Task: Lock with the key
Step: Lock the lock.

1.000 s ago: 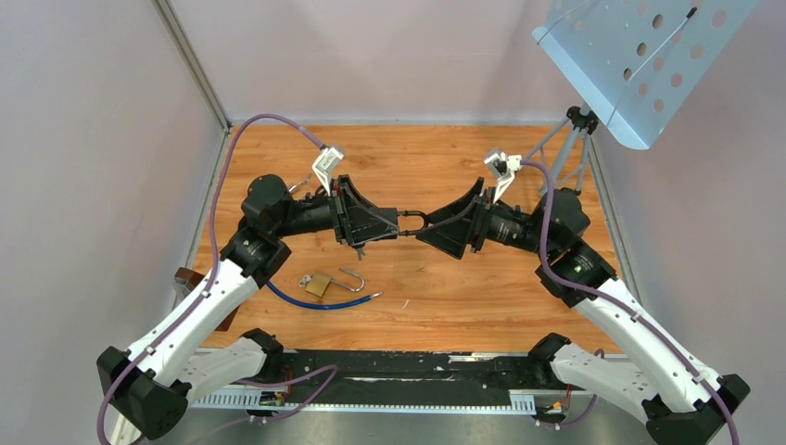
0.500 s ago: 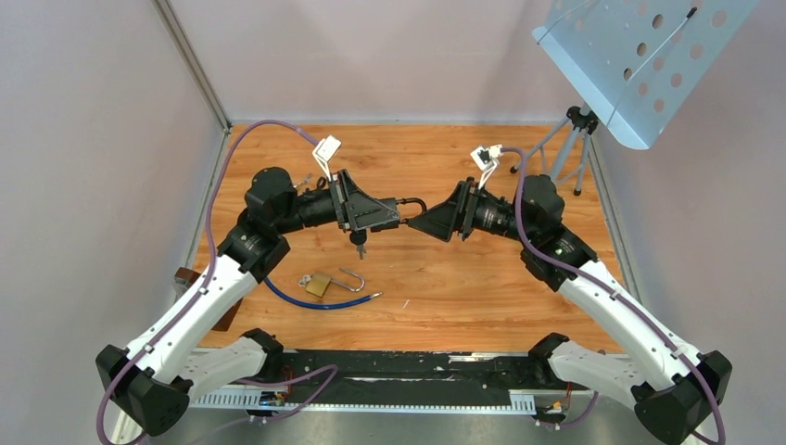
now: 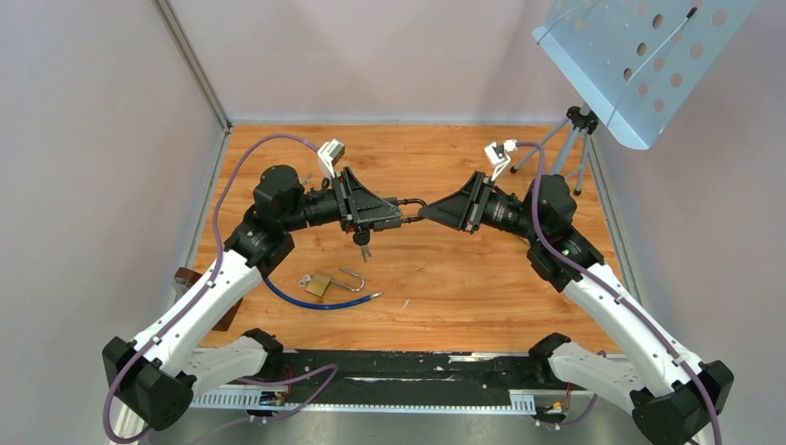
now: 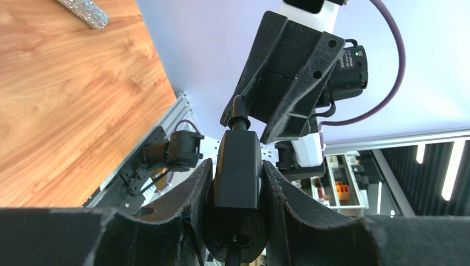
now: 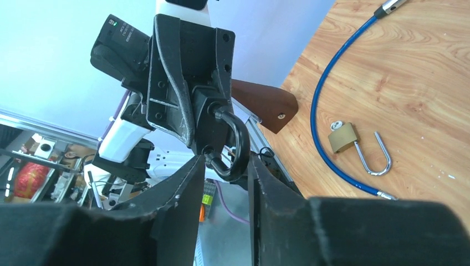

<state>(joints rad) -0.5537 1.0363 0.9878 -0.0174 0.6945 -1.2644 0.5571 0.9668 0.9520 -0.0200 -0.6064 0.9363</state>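
My left gripper (image 3: 397, 219) is shut on the body of a black padlock (image 4: 237, 166) and holds it above the table. A key (image 3: 363, 243) hangs from the lock's underside, and in the left wrist view its blade sits in the keyhole. The black shackle (image 5: 235, 145) points toward my right gripper (image 3: 427, 213). The right gripper's jaws stand on either side of the shackle and are closing on it, as the right wrist view (image 5: 225, 160) shows. The two grippers meet tip to tip over the middle of the table.
A brass padlock (image 3: 317, 284) with an open silver shackle lies on the wooden table (image 3: 482, 287), beside a blue cable (image 3: 315, 303). A brown block (image 3: 190, 278) sits at the left edge. A tripod with a perforated metal tray (image 3: 640, 56) stands at the back right.
The right gripper's jaws were wide apart a second ago and are closing on the shackle. Both wrists have rolled, and the right arm has swung slightly toward the far side.
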